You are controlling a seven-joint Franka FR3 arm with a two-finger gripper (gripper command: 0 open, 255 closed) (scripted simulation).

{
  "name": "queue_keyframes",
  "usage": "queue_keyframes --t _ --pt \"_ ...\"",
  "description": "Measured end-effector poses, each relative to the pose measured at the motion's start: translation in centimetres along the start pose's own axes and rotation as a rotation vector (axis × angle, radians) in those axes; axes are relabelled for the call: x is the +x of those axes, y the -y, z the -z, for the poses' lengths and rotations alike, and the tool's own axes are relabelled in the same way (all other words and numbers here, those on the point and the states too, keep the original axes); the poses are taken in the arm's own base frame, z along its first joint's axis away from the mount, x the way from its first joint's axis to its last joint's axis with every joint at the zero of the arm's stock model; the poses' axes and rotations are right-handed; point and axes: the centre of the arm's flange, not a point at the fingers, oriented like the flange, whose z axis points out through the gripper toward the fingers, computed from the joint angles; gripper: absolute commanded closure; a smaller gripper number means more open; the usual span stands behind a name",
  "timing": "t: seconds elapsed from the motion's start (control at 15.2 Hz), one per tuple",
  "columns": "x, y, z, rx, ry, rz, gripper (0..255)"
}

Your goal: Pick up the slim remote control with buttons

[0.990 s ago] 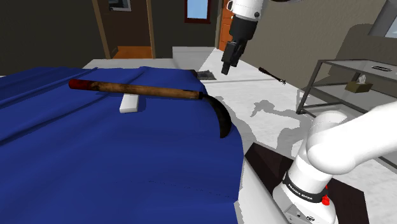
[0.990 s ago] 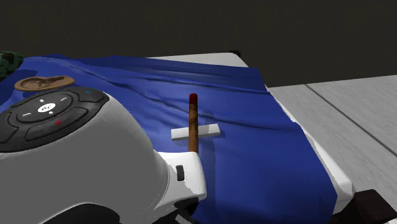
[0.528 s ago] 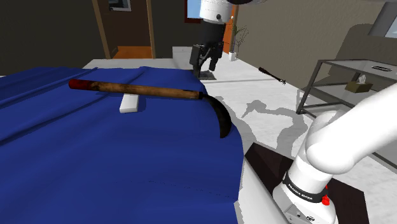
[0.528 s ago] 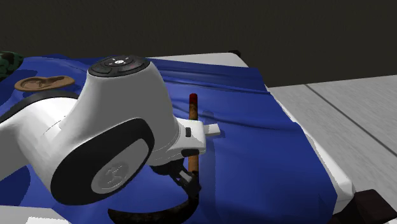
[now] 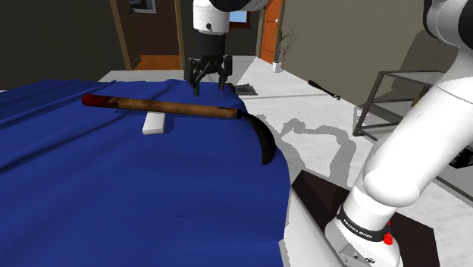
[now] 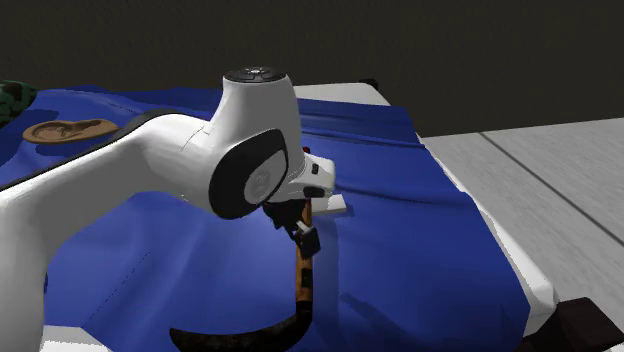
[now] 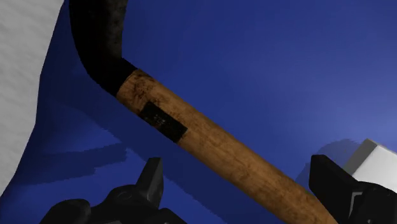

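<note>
We're hovering with the gripper [image 5: 210,86] over the blue cloth [image 5: 114,190], fingers spread wide and holding nothing. In the shoulder view the remote [image 5: 155,123], drawn plain white, sits at eight o'clock from us, and the sickle [image 5: 167,107] lies with its wooden handle across it. We judge the remote light, stiff and a bit slick, so we'd pinch its long sides at the free end, at six o'clock from the handle, clear of the blade.
</note>
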Motion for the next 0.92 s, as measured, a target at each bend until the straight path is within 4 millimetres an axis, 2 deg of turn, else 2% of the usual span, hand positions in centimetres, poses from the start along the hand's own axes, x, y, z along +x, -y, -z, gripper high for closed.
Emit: queue_keyframes --t 0.4,0.53,0.92 --pt "6.7 4.7 -2.0 0.006 0.044 -0.123 0" --pt "8.8 6.1 -3.3 0.008 0.059 -0.163 0" --pt "16.3 9.2 -5.8 0.016 0.100 -0.285 0"
